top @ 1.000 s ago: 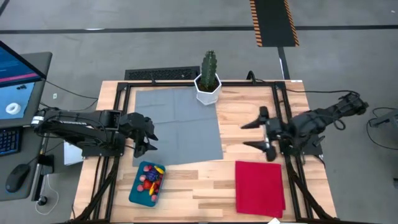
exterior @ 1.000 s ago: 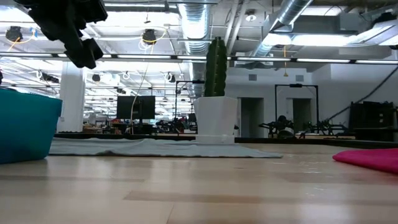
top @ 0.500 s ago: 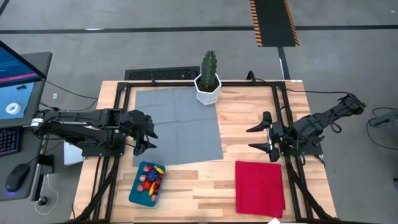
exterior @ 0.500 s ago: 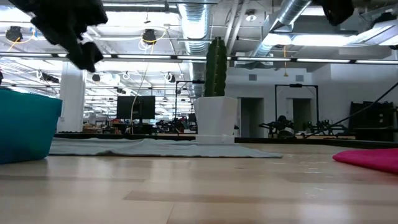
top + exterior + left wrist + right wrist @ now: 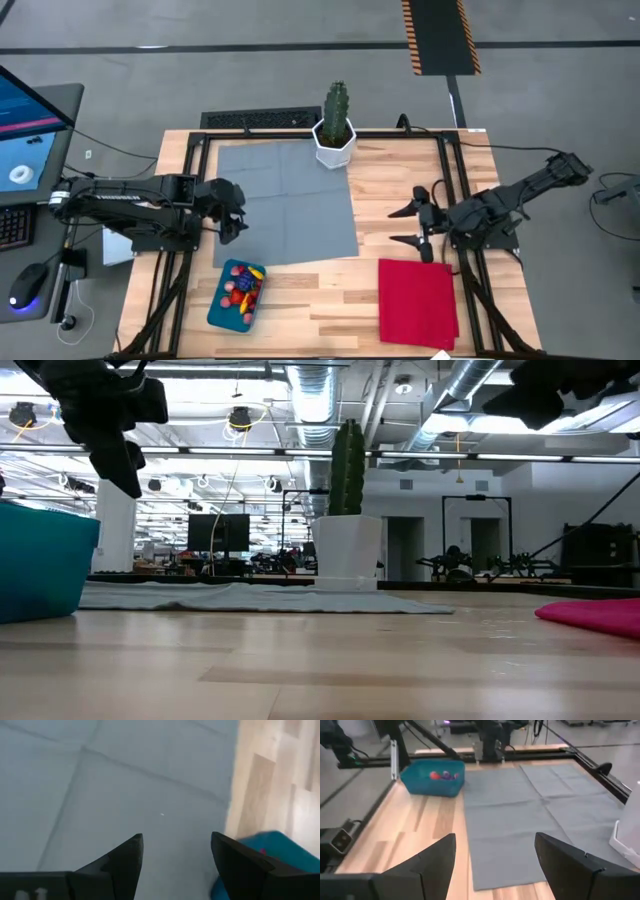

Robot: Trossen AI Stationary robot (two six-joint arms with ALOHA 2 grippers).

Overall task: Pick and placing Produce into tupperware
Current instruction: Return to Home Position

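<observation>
Item 1. Tupperware [image 5: 217, 309]: teal container, sitting near the table's [image 5: 400, 180] front edge on the left side, on bare wood, its far end just short of the grey mat. It is holding the produce [image 5: 243, 287], a small heap of red, pink, yellow and purple pieces (single pieces are too small to tell apart). The right wrist view is showing the same bin [image 5: 430, 787] with the coloured pieces [image 5: 442, 775] inside.

Item 2. Red cloth [image 5: 417, 302]: lying flat at the front right, well apart from the bin.

Item 3. Left gripper [image 5: 236, 222]: hanging above the mat's near-left part, just beyond the bin's far end and raised clear of the surface. Its fingers are standing apart with nothing between them, and its own camera is showing mat through the gap [image 5: 175, 837].

Item 4. Right gripper [image 5: 395, 227]: hovering over bare wood between the mat's right edge and the cloth's far edge, pointing toward the mat. Its fingers are spread wide and carrying nothing [image 5: 495, 836].

Item 5. Grey mat [image 5: 290, 200]: covering the table's centre-left.

Item 6. Cactus [image 5: 336, 105] in a white pot [image 5: 333, 146]: standing upright at the mat's far right corner, by the table's far edge.

Item 7. Monitor [image 5: 30, 120]: glowing blue beside the table, to the left.
</observation>
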